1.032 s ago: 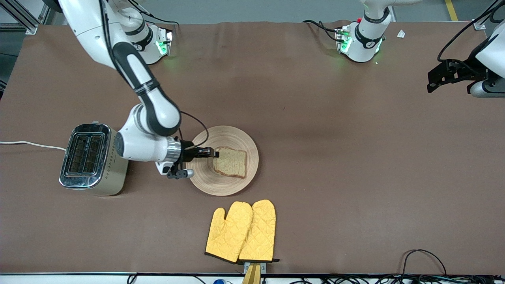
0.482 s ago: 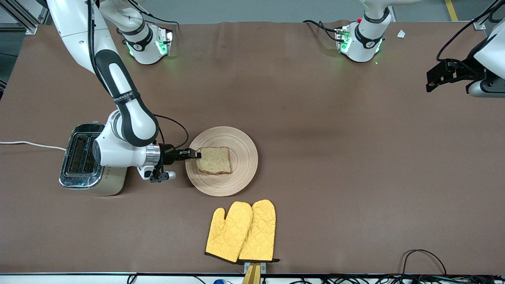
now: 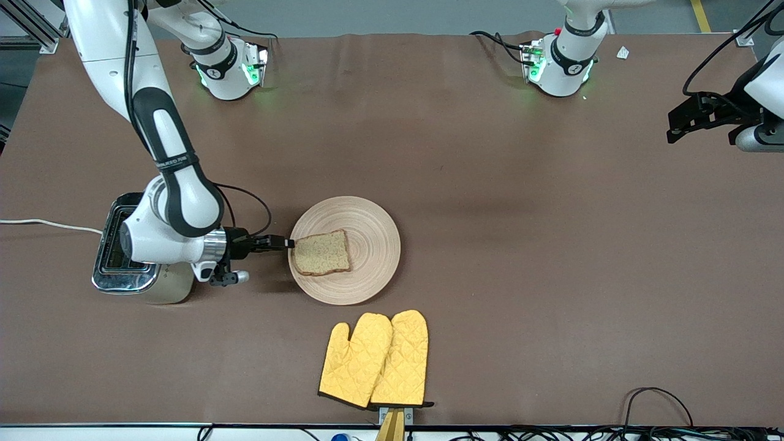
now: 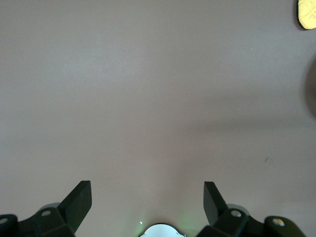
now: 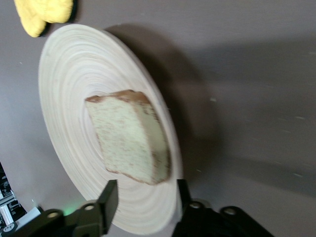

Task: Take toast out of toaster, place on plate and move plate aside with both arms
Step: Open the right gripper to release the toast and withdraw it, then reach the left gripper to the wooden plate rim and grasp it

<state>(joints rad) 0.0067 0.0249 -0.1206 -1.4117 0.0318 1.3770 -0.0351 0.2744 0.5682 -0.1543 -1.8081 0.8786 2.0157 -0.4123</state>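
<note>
The toast (image 3: 321, 253) lies on the round pale plate (image 3: 376, 242), by the rim that faces the toaster. My right gripper (image 3: 288, 244) is low beside that rim, open, its tips just off the toast's edge. In the right wrist view the toast (image 5: 131, 143) sits on the plate (image 5: 74, 74) just ahead of the spread right gripper (image 5: 145, 197), with nothing between the fingers. My left gripper (image 3: 677, 125) waits in the air at the left arm's end of the table. The left wrist view shows it (image 4: 147, 197) open over bare brown table.
A chrome toaster (image 3: 131, 245) stands beside the plate toward the right arm's end, partly under the right wrist, with a white cord (image 3: 49, 225) trailing off. A pair of yellow oven mitts (image 3: 376, 358) lies nearer the front camera than the plate; both mitts show whole.
The right gripper drew back toward the toaster, pulling the toast across the plate to the rim, then opened and let it go. The left arm barely shifted.
</note>
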